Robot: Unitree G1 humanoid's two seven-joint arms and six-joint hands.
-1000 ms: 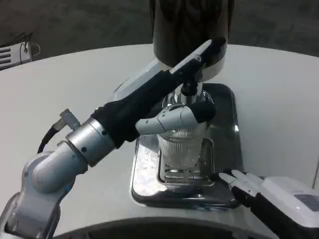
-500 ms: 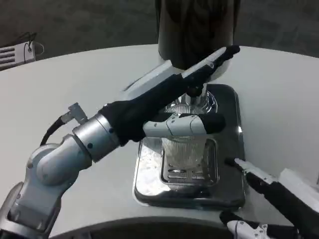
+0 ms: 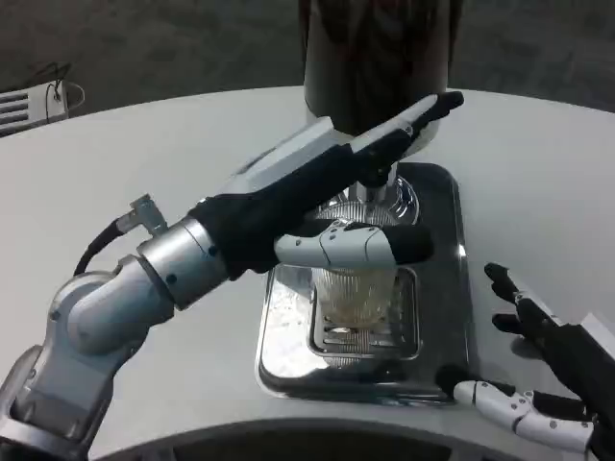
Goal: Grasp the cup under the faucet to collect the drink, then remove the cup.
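A clear ribbed cup [image 3: 357,300] stands on the grate of the steel drip tray [image 3: 454,288], right under the faucet [image 3: 377,184] of the dark dispenser [image 3: 380,53]. There is yellowish liquid in the cup. My left hand [image 3: 322,182] reaches in from the lower left. Its fingers lie straight past the faucet against the dispenser's base, and its thumb [image 3: 360,245] crosses the front of the cup near the rim. My right hand [image 3: 550,379] hovers off the tray's right front corner, fingers spread, holding nothing.
The round white table [image 3: 144,163] carries the tray and dispenser at its middle. A grey object [image 3: 29,106] sits beyond the table's far left edge. My left forearm [image 3: 144,288] crosses the table left of the tray.
The cup now shows yellowish liquid. My right hand has turned, with the thumb low beside the tray's front corner. My left hand has barely moved in the last half second.
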